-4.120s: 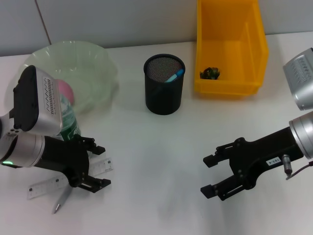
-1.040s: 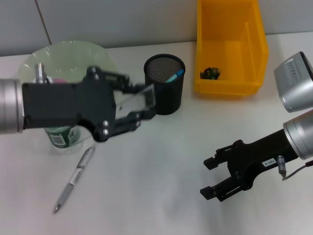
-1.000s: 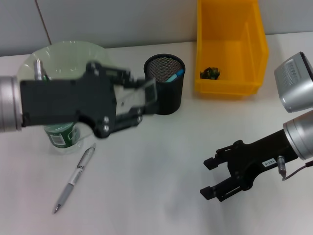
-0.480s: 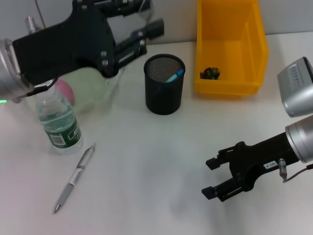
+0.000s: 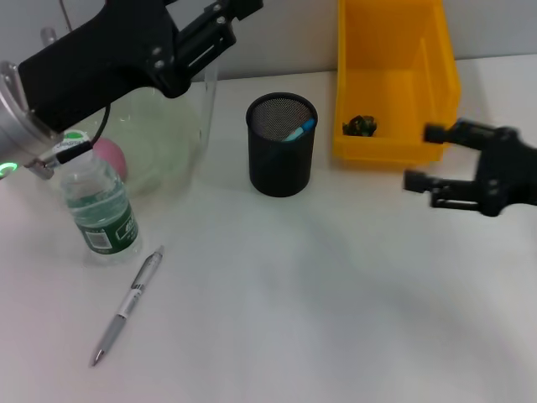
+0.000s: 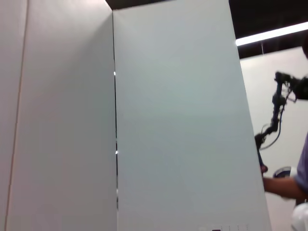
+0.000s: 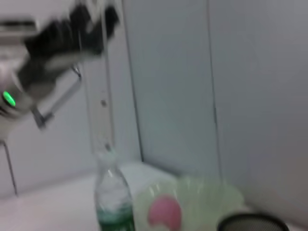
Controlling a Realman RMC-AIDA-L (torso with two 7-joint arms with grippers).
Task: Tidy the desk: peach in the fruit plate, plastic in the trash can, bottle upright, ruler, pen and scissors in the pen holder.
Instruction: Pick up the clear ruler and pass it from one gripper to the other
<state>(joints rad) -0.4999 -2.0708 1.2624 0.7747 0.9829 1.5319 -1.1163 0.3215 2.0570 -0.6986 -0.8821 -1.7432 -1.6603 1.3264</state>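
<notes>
My left gripper (image 5: 225, 18) is raised at the back left, shut on the clear ruler (image 5: 205, 101), which hangs down over the edge of the green fruit plate (image 5: 172, 126). The right wrist view shows the same ruler (image 7: 99, 101) hanging from that gripper (image 7: 91, 19). The pink peach (image 5: 111, 159) lies in the plate. The bottle (image 5: 99, 210) stands upright in front of it. The pen (image 5: 126, 306) lies on the table at the front left. The black mesh pen holder (image 5: 281, 155) holds a blue-ended item. My right gripper (image 5: 434, 157) is open beside the yellow bin (image 5: 394, 75). The scissors are out of view.
A small dark item (image 5: 362, 126) lies inside the yellow bin. The left wrist view shows wall panels, with a robot arm and a person at the right edge. White tabletop (image 5: 294, 302) stretches across the middle and front.
The left gripper has closed on the ruler and the arm has risen a lot with it. The right arm has swung from the front right up to the yellow bin's front corner.
</notes>
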